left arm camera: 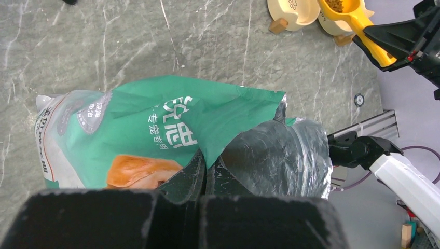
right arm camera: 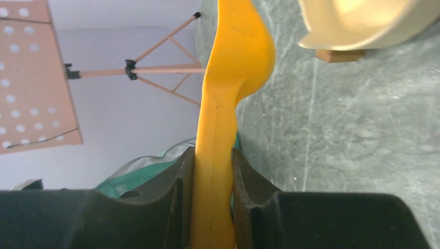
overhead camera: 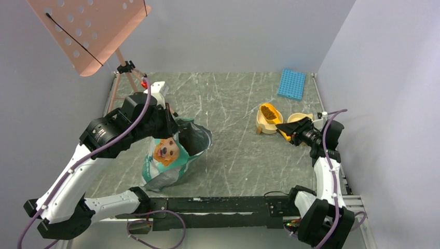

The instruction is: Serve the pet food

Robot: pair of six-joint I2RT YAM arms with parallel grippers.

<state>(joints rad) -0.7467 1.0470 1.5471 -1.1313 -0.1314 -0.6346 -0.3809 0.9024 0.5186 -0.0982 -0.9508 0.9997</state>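
The pet food (overhead camera: pixel 268 111), dark-brown kibble, fills the head of an orange scoop (overhead camera: pixel 273 118). My right gripper (overhead camera: pixel 285 128) is shut on the scoop's handle (right arm camera: pixel 228 119) and holds the head over the left of two cream bowls (overhead camera: pixel 265 127). The kibble also shows in the left wrist view (left arm camera: pixel 336 4). My left gripper (overhead camera: pixel 174 124) is shut on the top edge of the green-silver dog-picture bag (overhead camera: pixel 167 155), holding its silver-lined mouth (left arm camera: pixel 280 155) open. The bag's contents are hidden.
A second cream bowl (overhead camera: pixel 300 118) stands right of the first. A blue rack (overhead camera: pixel 291 84) lies at the back right. A pink perforated music stand (overhead camera: pixel 88 31) on a tripod stands at the back left. Walls close in on both sides.
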